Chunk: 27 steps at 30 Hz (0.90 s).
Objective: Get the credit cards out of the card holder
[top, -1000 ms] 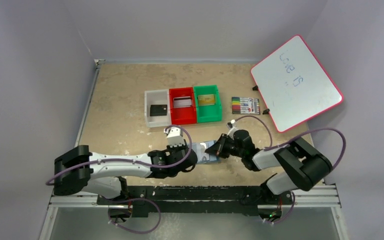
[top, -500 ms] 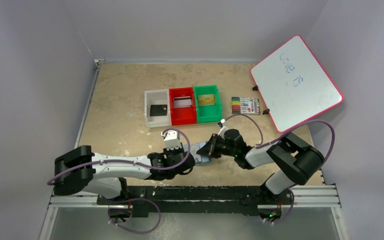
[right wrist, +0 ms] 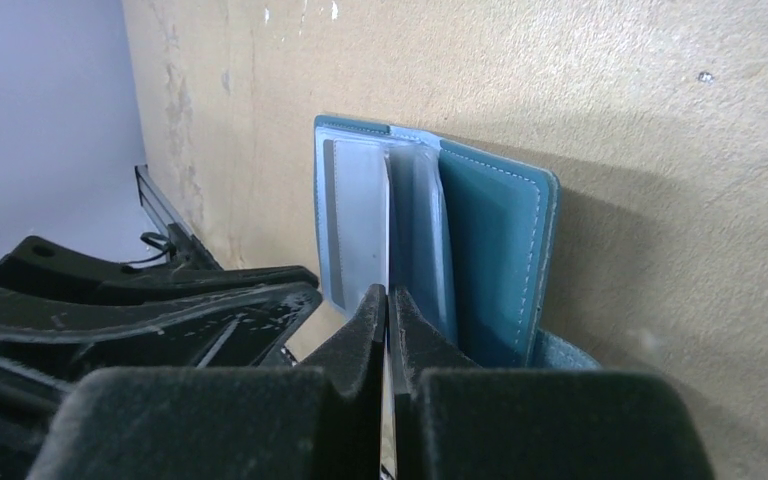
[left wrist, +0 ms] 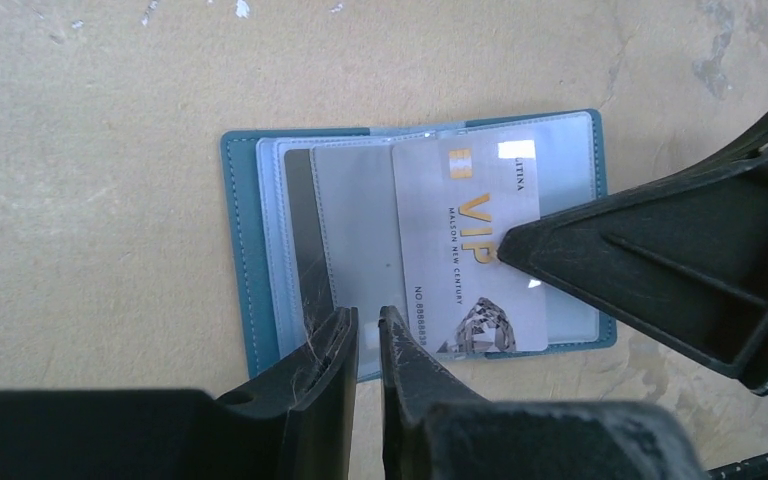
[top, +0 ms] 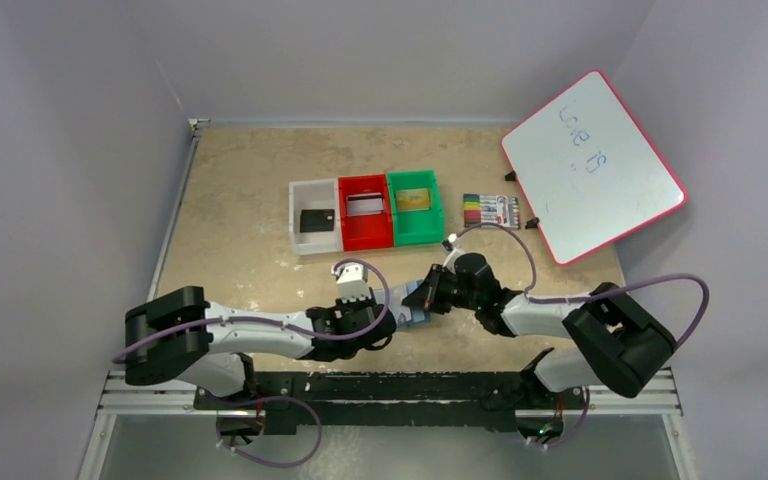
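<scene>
My right gripper [right wrist: 388,293] is clamped on 1 silver card [left wrist: 440,275], just ahead of its tips over the open card holder [left wrist: 241,250] (flat on the table [left wrist: 100,110]). The left gripper [left wrist: 366,322] nearly closes at the holder's edge; I cannot tell whether it grips.

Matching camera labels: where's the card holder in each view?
Top external: card holder is low centre, between the two arms' gripper tips.
Left wrist: card holder fills the middle, open flat with its pockets up.
Right wrist: card holder is centre, its teal cover on the right.
Shared landmark: the right gripper, shut on the silver VIP card. In the left wrist view its finger enters from the right.
</scene>
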Available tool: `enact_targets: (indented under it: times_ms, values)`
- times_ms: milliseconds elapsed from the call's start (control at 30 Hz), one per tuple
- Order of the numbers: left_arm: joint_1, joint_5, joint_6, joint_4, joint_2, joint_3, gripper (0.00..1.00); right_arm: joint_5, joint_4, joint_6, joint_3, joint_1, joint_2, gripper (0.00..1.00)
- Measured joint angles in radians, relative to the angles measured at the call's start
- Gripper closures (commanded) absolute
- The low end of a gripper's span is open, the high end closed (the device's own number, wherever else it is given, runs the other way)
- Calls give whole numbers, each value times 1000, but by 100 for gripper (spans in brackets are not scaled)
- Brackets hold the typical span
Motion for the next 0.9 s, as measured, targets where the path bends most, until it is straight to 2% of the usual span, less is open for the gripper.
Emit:
enact_targets:
  times_ms: [400,700,900]
  values:
    - [9,21,-2,80,136,37,91,19,-119,-32,0,-21,-100,100]
    - [13,20,-19,87,141,39,90,136,-351,-109,3,-71,-318,100]
    - [15,34,18,86,131,41,86,161,-413,-190,37,-72,-430,100]
